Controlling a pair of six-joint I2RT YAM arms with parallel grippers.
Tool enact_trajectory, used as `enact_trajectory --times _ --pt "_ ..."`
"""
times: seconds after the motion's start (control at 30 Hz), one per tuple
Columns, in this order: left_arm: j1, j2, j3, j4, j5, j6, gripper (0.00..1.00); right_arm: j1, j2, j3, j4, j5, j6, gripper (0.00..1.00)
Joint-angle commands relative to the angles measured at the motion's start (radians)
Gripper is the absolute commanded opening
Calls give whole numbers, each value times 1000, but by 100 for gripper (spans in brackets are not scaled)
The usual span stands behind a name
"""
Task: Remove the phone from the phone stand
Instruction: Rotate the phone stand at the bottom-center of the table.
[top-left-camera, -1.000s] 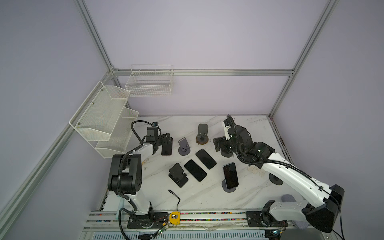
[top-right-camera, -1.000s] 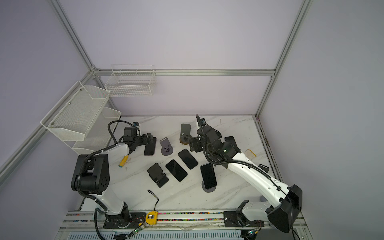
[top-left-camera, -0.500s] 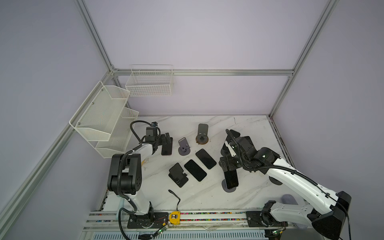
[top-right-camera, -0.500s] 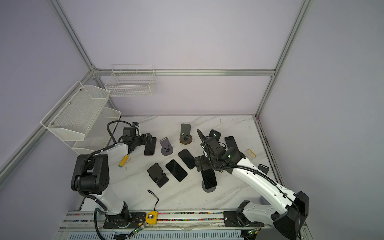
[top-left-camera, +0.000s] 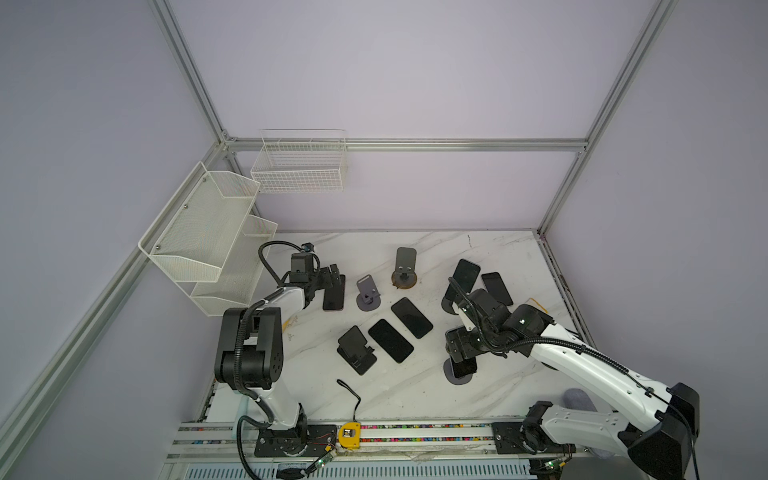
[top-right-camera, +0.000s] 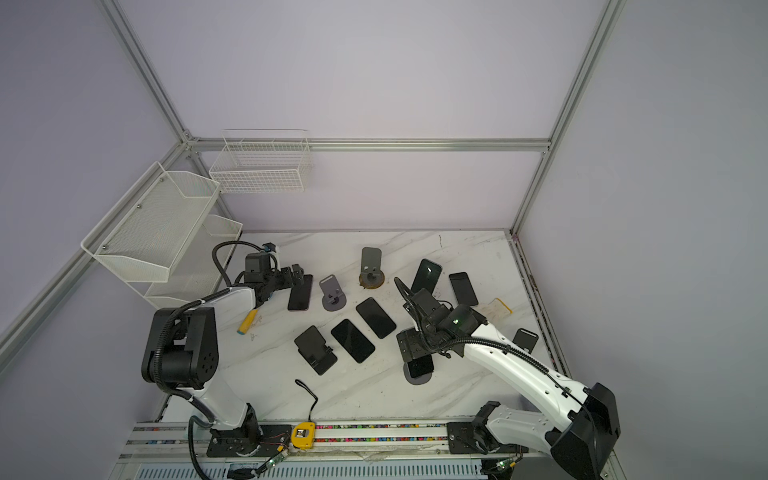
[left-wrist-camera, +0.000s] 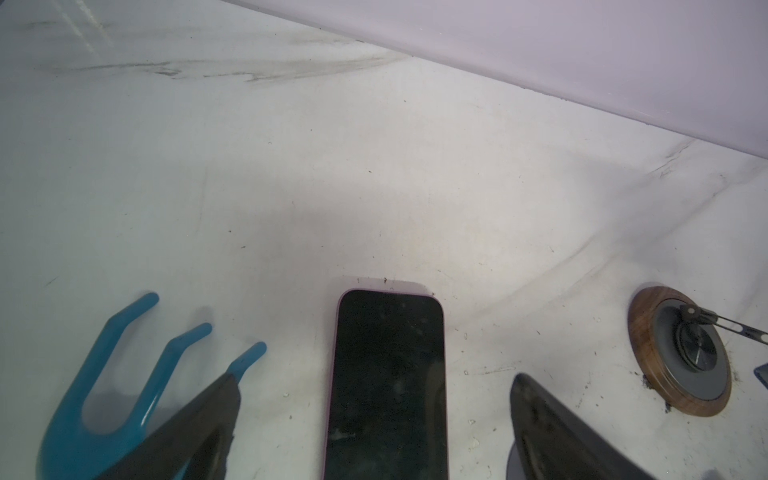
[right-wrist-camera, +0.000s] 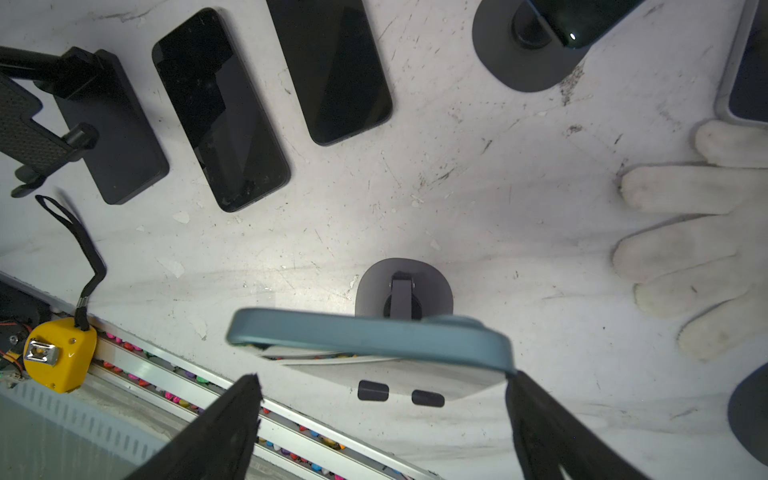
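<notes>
A phone in a blue-grey case (right-wrist-camera: 370, 338) leans on a grey round-based phone stand (right-wrist-camera: 403, 286) near the table's front right; in both top views the phone (top-left-camera: 464, 368) (top-right-camera: 419, 368) is mostly hidden under my right wrist. My right gripper (right-wrist-camera: 381, 376) (top-left-camera: 461, 349) is open and straddles the phone's upper edge. One finger stands clear of it and the other is at its corner. Another dark phone (top-left-camera: 465, 274) leans on a stand at the back right. My left gripper (left-wrist-camera: 376, 378) (top-left-camera: 332, 274) is open over a pink-edged phone (left-wrist-camera: 386, 386) lying flat.
Two flat phones (top-left-camera: 390, 340) (top-left-camera: 411, 318) and a black folding stand (top-left-camera: 355, 349) lie mid-table. Empty stands (top-left-camera: 368, 291) (top-left-camera: 405, 268) are behind them. A white glove (right-wrist-camera: 698, 232), a yellow tape measure (top-left-camera: 349, 434) and a blue fork-shaped piece (left-wrist-camera: 124, 374) lie about.
My right arm has swung from the back-right stand toward the front and come down over the phone on the front stand. The left arm has stayed put.
</notes>
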Motion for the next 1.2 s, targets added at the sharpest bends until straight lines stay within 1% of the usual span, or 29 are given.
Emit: enact_trajectory --times 0.0,0.13,0.23,0.37,0.57,0.83,0.93,1.07,1.17 --pt "12 -22 -18 35 10 -10 100 10 2 -2 -3 33 10 92" --pt "13 -18 -8 19 16 -12 100 49 27 10 12 82 79 92" --pt "14 -27 -24 36 13 -15 100 114 44 17 46 116 155 92" --pt "19 -13 -4 14 27 -17 100 177 101 51 -8 225 240 92" --pt "23 -10 0 10 30 -19 100 177 83 54 -29 266 263 90" --pt "24 -15 -9 15 30 -21 100 177 98 61 1 290 269 91" --pt "24 -19 -15 21 29 -22 100 178 84 49 39 277 268 88" --pt "24 -9 0 2 30 -23 100 178 84 40 31 274 271 82" --pt "24 -15 -10 15 29 -23 100 177 81 32 35 277 275 80"
